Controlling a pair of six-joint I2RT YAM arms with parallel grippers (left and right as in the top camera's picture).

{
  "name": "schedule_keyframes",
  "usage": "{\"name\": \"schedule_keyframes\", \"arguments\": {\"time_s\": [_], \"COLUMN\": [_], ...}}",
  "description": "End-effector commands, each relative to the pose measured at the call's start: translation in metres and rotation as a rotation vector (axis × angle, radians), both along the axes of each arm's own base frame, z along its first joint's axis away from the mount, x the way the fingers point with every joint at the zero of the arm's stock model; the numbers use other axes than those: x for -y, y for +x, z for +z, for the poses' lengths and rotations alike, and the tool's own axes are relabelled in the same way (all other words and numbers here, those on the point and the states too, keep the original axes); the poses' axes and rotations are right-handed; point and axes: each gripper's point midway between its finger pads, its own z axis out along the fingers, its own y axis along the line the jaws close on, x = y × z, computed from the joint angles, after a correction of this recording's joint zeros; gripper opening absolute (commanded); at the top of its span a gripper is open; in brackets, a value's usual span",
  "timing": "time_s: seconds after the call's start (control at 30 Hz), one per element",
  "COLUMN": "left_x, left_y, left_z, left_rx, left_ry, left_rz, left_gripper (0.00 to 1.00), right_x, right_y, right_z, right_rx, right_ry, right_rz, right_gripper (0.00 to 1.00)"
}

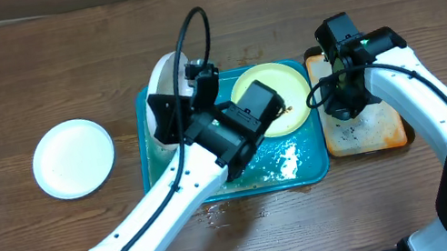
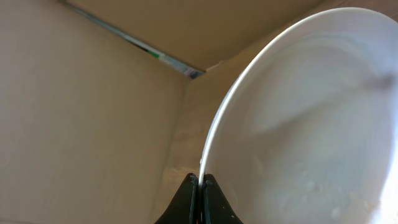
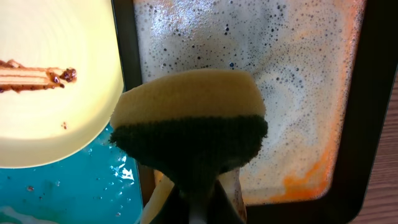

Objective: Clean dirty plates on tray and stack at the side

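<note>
Orange tray [image 1: 383, 132] seemingly abuts teal tray [image 1: 305, 171]; left arm [image 1: 171, 195] overhangs.

Sponge [image 3: 193, 118]: yellow foam over a dark green scouring face. It sat clamped in the right gripper [image 3: 199, 196], green face nearest the fingers and yellow face away from them.

Orange tray [image 3: 375, 93], black rim, lay directly below that gripper. White bubbly foam [image 3: 292, 68] covered its floor, with orange showing through at the corners to the gripper's right.

Wooden table [image 1: 4, 81], dark brown grain, extended under both grippers.

Beyond the left gripper [image 2: 201, 186], a cardboard wall [image 2: 81, 124] filled the left part of the wrist view. A taped seam [image 2: 143, 46] ran diagonally above and ahead of the fingers.
</note>
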Motion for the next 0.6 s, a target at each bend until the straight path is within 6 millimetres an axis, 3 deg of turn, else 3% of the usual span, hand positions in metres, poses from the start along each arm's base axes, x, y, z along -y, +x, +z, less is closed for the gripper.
{"name": "schedule_keyframes", "arguments": {"time_s": [0.0, 0.57], "left_x": [0.0056, 0.0072], "left_y": [-0.0036, -0.0087], "left_z": [0.0167, 0.0159], "left_rx": [0.048, 0.04], "left_ry": [0.016, 0.03], "left_rz": [-0.021, -0.031], "left_gripper": [0.04, 0.04], "right_x": [0.0, 0.0002], "right_y": [0.0026, 0.0017], "right_z": [0.0025, 0.0024], "right_rx": [0.011, 0.008], "right_ry": [0.003, 0.002], "right_rz": [-0.005, -0.005], "right_gripper": [0.04, 0.04]}}
